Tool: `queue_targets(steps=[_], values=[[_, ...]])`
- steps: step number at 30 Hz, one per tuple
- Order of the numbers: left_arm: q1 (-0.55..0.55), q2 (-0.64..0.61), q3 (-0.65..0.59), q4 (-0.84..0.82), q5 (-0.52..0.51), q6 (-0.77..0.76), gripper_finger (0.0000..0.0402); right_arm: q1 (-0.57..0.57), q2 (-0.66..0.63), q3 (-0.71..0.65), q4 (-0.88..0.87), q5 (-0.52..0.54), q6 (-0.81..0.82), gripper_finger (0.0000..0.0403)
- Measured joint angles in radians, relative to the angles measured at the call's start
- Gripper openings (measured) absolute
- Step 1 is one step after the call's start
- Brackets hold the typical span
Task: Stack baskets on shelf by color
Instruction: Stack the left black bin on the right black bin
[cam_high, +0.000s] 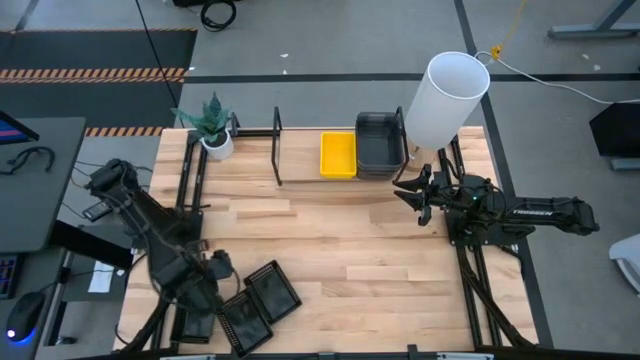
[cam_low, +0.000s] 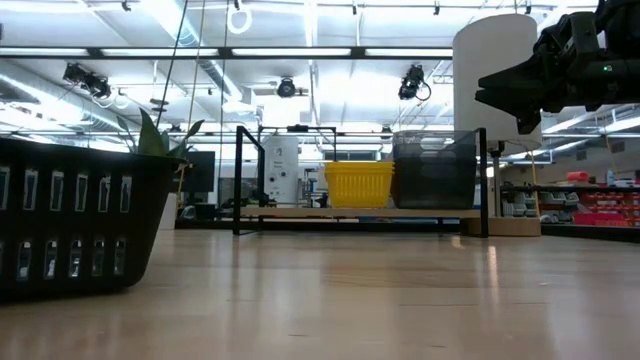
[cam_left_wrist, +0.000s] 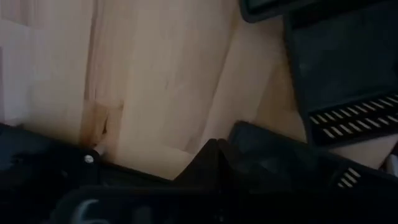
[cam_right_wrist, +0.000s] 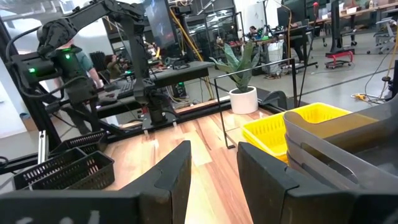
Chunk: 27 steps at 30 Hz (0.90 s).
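The plank counter (cam_high: 340, 260) carries a low shelf (cam_high: 300, 180) along its far edge, with a potted plant (cam_high: 215, 130) at the shelf's left end. On the shelf board sit a yellow basket (cam_high: 338, 155) and, touching it on the right, a smoky grey basket (cam_high: 380, 143). Three black baskets (cam_high: 255, 305) lie clustered at the counter's near left corner.
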<state>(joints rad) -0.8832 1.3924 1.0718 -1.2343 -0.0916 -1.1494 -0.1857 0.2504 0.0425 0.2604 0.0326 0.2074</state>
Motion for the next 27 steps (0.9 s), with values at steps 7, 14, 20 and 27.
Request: queue_targets(steps=[7, 14, 20, 27], values=[[-0.081, -0.019, -0.025, 0.025, -0.032, -0.125, 0.0013, 0.0, 0.0, 0.0, 0.0, 0.0, 0.0, 0.0135], [-0.09, -0.045, -0.174, 0.093, 0.025, -0.126, 0.0005, 0.0, 0.0, 0.0, 0.0, 0.0, 0.0, 0.0135], [-0.099, -0.206, -0.26, 0.119, 0.038, -0.169, 0.0006, 0.0, 0.0, 0.0, 0.0, 0.0, 0.0, 0.0135], [-0.117, -0.249, -0.288, 0.223, 0.019, -0.198, 0.0045, 0.0, 0.0, 0.0, 0.0, 0.0, 0.0, 0.0135]])
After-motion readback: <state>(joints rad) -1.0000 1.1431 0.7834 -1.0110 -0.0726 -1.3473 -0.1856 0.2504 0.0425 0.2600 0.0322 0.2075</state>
